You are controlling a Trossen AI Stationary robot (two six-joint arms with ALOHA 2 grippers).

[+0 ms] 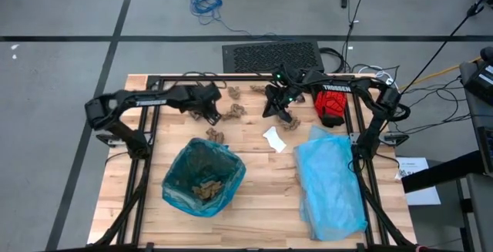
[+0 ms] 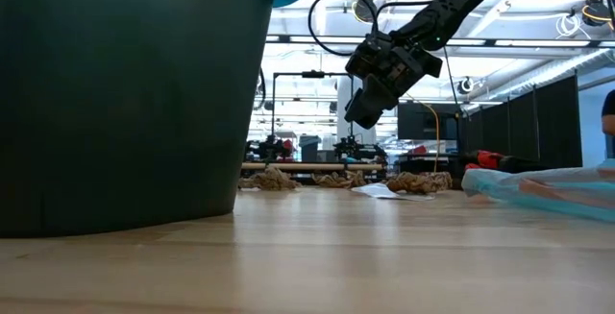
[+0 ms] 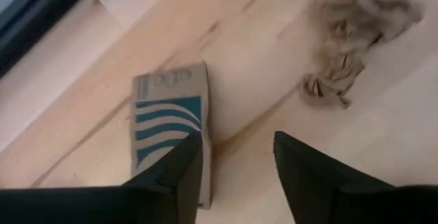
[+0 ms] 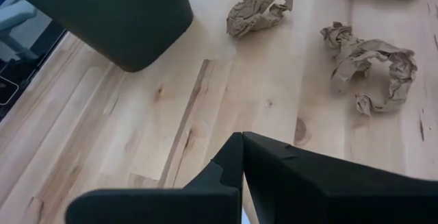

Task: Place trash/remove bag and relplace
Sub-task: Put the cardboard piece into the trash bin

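Over at the back of the table, the left gripper [image 1: 209, 115] hangs with its jaws spread and nothing between them — a small printed cardboard piece [image 3: 168, 125] lies flat just under one finger, a crumpled brown scrap [image 3: 339, 80] close by. The right gripper [image 1: 283, 109] is pinched shut on nothing, hovering above more scraps near the red glove [image 1: 333, 105].

The bag [image 1: 202, 176] lines the bin at the front left, several brown scraps [image 1: 204, 189] already in its bottom.

My worry: that flat cardboard gives the fingers little to bite, so they may scrape the wood or shove it aside; and both arms crowd the same patch and could clash.

Counted from above: roughly five loose brown scraps, one white scrap [image 1: 274, 139], one paler blue bag [image 1: 330, 183], one glove.
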